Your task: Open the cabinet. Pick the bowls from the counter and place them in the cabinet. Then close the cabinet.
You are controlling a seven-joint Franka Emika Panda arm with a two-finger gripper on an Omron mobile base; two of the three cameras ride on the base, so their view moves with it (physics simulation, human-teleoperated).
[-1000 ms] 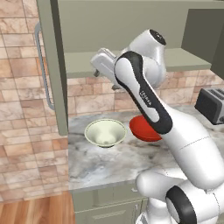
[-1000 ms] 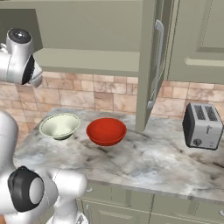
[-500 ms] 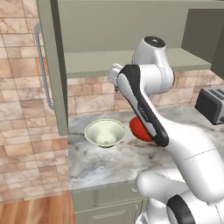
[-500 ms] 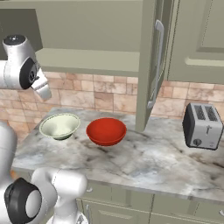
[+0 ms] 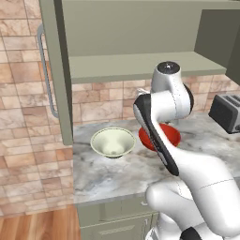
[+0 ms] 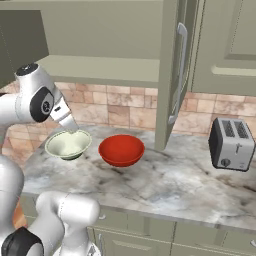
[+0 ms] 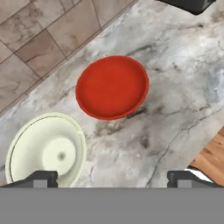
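The gripper [image 7: 112, 177] is held wide apart above the bench [image 7: 183, 100], with the red bowl [image 7: 112, 86] and cream bowl [image 7: 46, 151] seen below.

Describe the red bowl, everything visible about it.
The red bowl is round, glossy and plain red, shallow with a wide rim and a narrower foot. It stands upright and empty on the marbled counter, beside the cream-white bowl but apart from it, below the open cabinet. Only the counter touches it.
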